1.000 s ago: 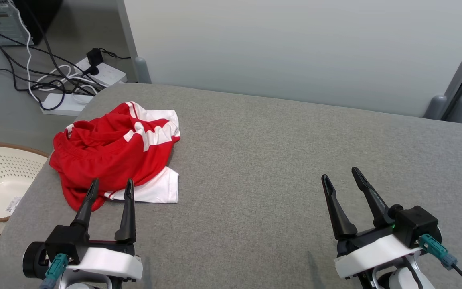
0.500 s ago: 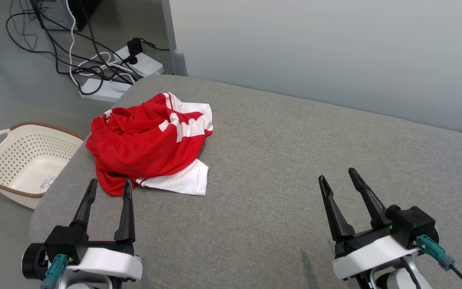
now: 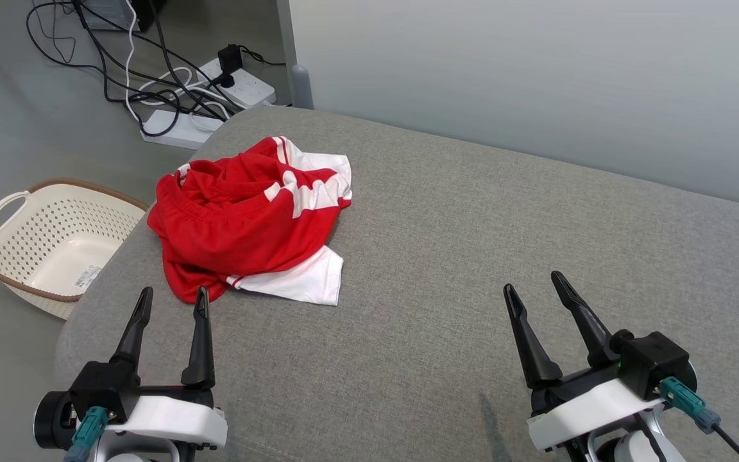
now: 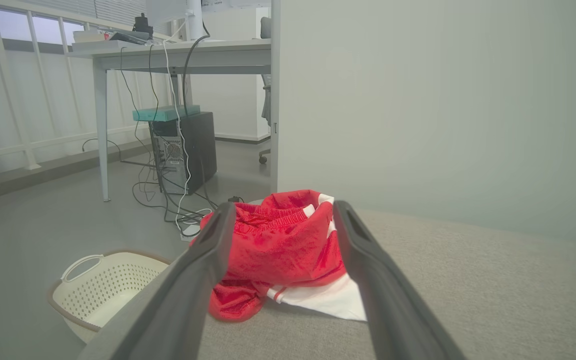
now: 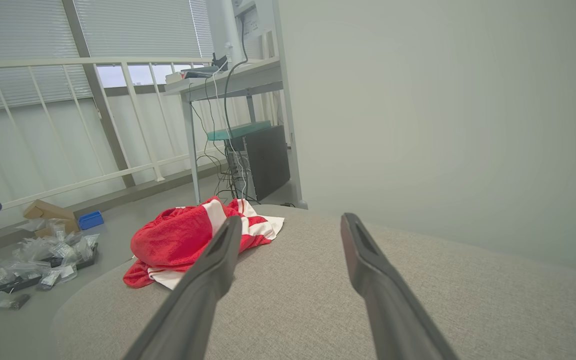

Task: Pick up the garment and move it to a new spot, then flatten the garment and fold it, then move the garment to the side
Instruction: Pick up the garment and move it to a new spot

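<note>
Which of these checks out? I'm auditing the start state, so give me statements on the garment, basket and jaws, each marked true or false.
The garment lies crumpled on the grey fabric surface. True.
The left jaws grip the garment. False: they stand open, closed on nothing.
The basket sits on the floor beside the surface. True.
The right jaws are shut. False: they stand open and empty.

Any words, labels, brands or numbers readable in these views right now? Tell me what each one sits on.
On the white basket, a sticker: print too small to read.
On the red garment, white markings: crumpled, no letter or number can be made out.
Nothing here can be quoted as readable text.
</note>
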Available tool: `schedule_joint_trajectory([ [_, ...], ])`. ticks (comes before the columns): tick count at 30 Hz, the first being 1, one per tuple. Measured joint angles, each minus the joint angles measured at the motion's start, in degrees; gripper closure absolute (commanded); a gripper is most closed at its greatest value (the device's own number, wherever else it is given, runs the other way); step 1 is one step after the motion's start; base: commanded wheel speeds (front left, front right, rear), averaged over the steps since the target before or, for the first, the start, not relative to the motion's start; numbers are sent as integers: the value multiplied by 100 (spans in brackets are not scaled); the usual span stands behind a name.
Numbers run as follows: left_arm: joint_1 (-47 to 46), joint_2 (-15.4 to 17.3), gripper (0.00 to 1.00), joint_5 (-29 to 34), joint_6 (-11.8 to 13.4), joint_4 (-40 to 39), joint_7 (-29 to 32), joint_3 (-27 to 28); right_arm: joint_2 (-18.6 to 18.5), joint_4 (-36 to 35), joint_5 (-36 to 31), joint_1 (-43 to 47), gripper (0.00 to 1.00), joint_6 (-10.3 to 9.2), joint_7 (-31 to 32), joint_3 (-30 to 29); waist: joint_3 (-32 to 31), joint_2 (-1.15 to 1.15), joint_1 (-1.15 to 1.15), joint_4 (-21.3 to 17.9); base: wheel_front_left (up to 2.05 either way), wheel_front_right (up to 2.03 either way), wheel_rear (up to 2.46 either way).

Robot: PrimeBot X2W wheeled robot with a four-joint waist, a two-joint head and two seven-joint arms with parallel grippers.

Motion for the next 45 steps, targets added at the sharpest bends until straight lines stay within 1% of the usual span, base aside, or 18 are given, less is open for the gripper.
schedule_joint_trajectory([
  [2,0,2,0,-5,12,0,0,0,0,3,-4,0,0,0,0,2,9,0,0,-25,0,0,0],
  [5,0,1,0,-19,112,-1,0,-11,-1,10,-25,-1,0,0,0,23,25,0,0,-92,0,0,0],
  [7,-1,2,0,-58,136,-1,0,-7,-1,11,-51,-2,0,0,0,45,51,0,0,-143,0,0,0],
  [12,-30,0,0,-177,213,-98,0,38,-1,10,-111,-11,0,0,0,52,218,0,0,-256,0,0,0],
  [15,-86,-2,0,-275,318,-138,0,86,-14,13,-108,-24,0,0,0,65,388,0,0,-319,0,0,0],
  [21,-513,-13,0,-464,502,-269,-1,200,-219,-10,-122,-333,0,0,0,134,839,0,0,-433,0,0,0],
  [28,-1101,-59,0,-468,506,-215,-2,403,-379,-32,-186,-655,0,0,0,171,1398,0,0,-573,0,0,0],
  [31,-1399,-86,0,-464,470,-53,-10,487,-445,-35,-236,-743,0,0,0,174,1595,0,0,-632,0,0,0],
  [35,-1842,-93,0,-393,250,390,-33,566,-521,-35,-292,-860,0,0,0,170,1821,0,0,-689,0,0,0],
  [38,-2228,-118,0,-386,96,916,-33,625,-578,-35,-354,-934,0,0,0,174,1962,0,0,-702,0,0,0],
  [41,-2614,-118,0,-382,-7,1386,-33,735,-661,-35,-360,-1020,0,0,0,190,2080,0,0,-700,0,0,0],
  [45,-3054,-114,0,-337,-58,2116,-33,758,-720,-33,-360,-1124,0,0,-1,234,2206,0,0,-684,0,0,0],
])
